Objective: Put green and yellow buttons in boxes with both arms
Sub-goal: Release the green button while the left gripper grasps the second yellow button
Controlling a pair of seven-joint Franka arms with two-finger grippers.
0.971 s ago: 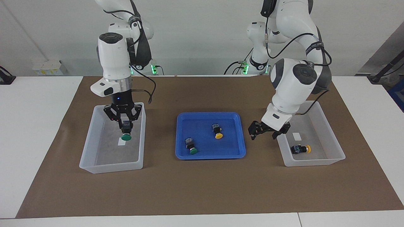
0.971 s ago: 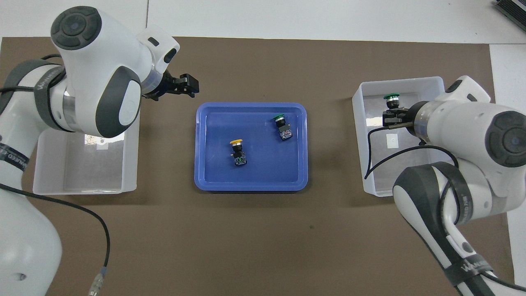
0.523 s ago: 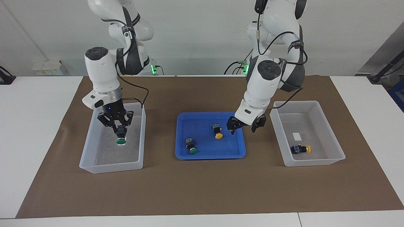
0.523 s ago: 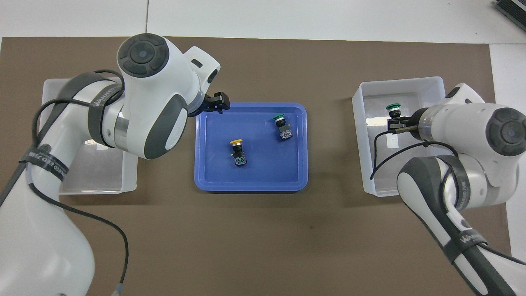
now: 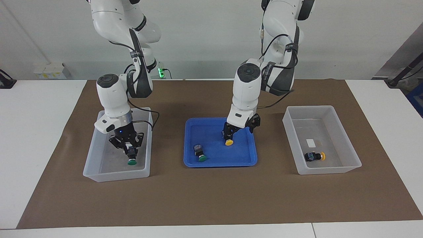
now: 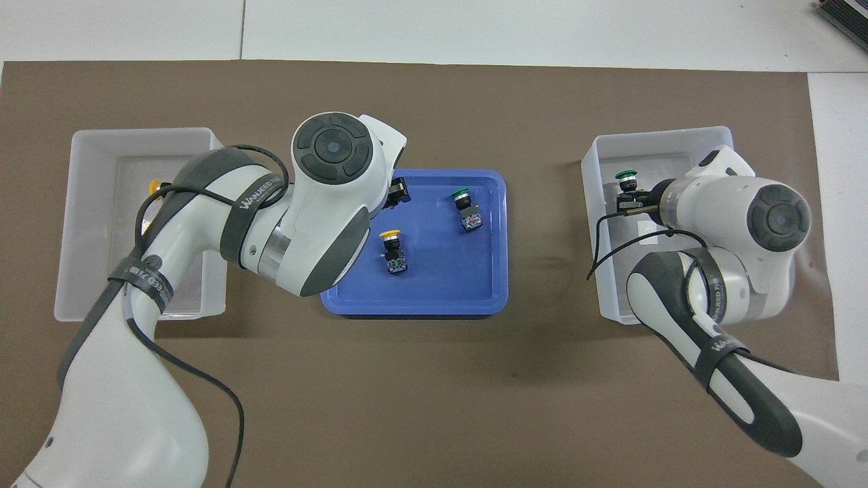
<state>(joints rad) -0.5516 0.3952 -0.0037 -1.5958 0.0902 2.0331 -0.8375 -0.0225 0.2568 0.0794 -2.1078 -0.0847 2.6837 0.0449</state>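
My right gripper [image 5: 131, 152] hangs low inside the box [image 5: 96, 167] at the right arm's end, shut on a green button [image 5: 132, 161] whose cap points away from the robots; from above the cap [image 6: 625, 175] shows just ahead of the fingers. My left gripper [image 5: 240, 127] is open over the blue tray [image 5: 218, 163], right by the yellow button [image 5: 228, 142] lying there. A second green button [image 5: 199, 154] lies in the same tray. Another yellow button [image 5: 315, 156] lies on its side in the box [image 5: 330, 170] at the left arm's end.
Brown paper [image 5: 211, 198] covers the table under the tray and both boxes. Each box has a small white label [image 5: 310, 142] on its floor. In the overhead view the left arm's forearm [image 6: 319, 224] covers part of the tray [image 6: 413, 308] and of its box [image 6: 74, 203].
The left arm has swung from above its box to over the blue tray, gripper still open. The right gripper has carried the green button lower in its box, away from the robots.
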